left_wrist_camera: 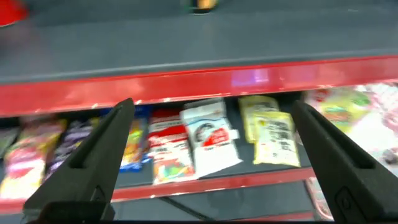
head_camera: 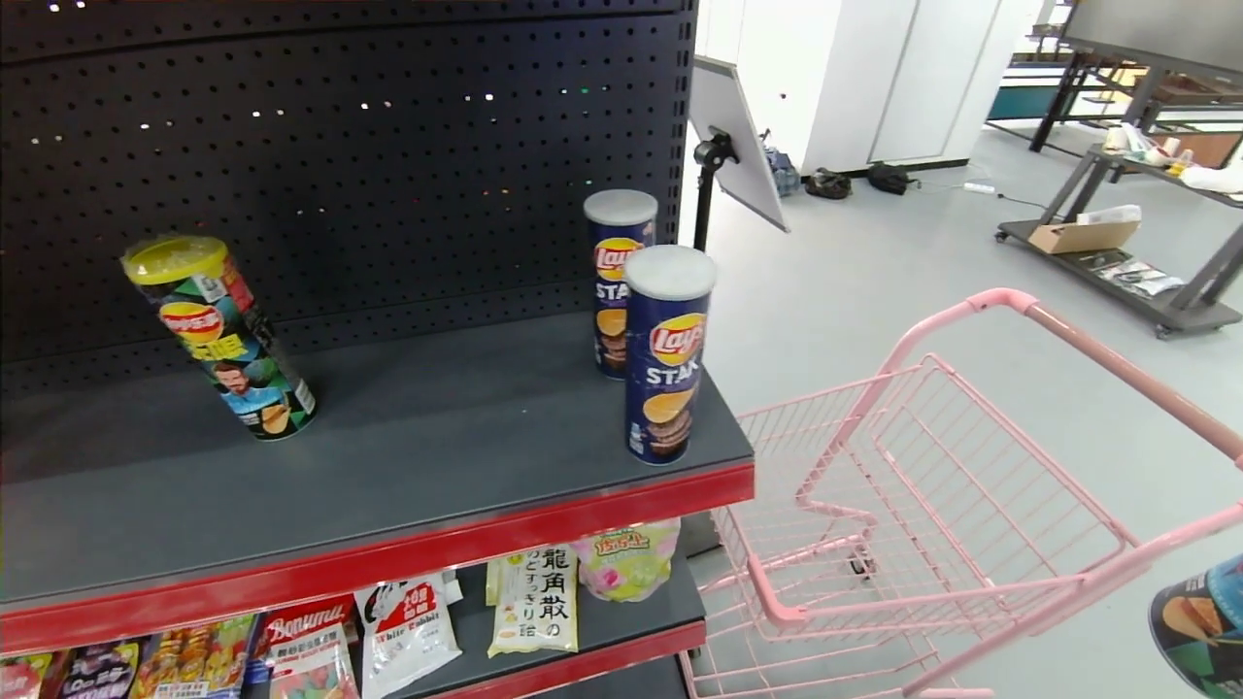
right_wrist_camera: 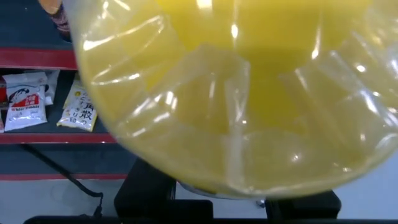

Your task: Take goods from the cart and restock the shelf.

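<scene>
My left hand: the left gripper is spread wide, with nothing between its fingers. It hangs in front of the shelf's red front edge, and I see the snack bags of the lower tier between the two fingers.

My right hand: the right gripper is clamped on the held can. The can's yellow lid sits right up against my wrist camera.

Held can: it is off to my right, in the air just beside the near rim of the cart and well apart from the shelf. Only part of its dark printed side shows in the head view.

Green can: it has a yellow lid and stands on the left part of the top board, near the pegboard back.

Front blue can: it has a white lid and stands upright at the board's right front corner, close to the red edge.

Rear blue can: it also has a white lid. It stands upright just behind the front one, nearer the pegboard.

Cart: a pink wire basket with a pink handle — it is parked at the shelf's right end.

Lower tier: bags of snacks lie in a row under the top board.
</scene>
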Robot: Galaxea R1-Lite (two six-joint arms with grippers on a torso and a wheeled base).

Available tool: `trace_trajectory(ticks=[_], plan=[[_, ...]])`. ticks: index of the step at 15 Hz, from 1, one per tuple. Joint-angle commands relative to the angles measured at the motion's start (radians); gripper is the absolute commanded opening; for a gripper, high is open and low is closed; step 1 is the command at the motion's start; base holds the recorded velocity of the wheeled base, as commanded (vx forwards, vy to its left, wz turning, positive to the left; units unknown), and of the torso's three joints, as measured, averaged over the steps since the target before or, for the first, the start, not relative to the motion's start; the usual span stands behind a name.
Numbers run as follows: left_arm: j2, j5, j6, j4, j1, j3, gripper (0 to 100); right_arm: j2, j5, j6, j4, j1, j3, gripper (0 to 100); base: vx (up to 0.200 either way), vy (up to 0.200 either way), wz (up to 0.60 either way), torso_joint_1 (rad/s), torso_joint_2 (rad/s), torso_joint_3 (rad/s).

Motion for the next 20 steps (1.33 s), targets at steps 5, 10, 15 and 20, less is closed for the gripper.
trace_trajectory(ticks=[5,10,15,20], plan=[[0.0,0.001,0.0,0.0,0.0,0.0,100,-0.015,0.001,-0.006,-0.006,-0.001,0.041,0,0.0,0.0,0.48,0.011,0.0,-0.003],[0.0,0.001,0.002,0.0,0.0,0.0,100,-0.156,0.004,0.01,-0.009,0.0,0.134,0,0.0,0.08,0.0,0.002,0.0,0.003],[0.0,0.001,0.002,0.0,0.0,0.0,100,-0.243,0.007,0.023,-0.014,0.002,0.199,0,0.0,0.2,0.0,0.0,-0.01,0.0],[0.0,0.001,0.002,0.0,0.0,0.0,100,-0.308,0.036,0.03,-0.015,0.011,0.251,0,0.0,0.2,0.0,0.0,0.0,0.002]])
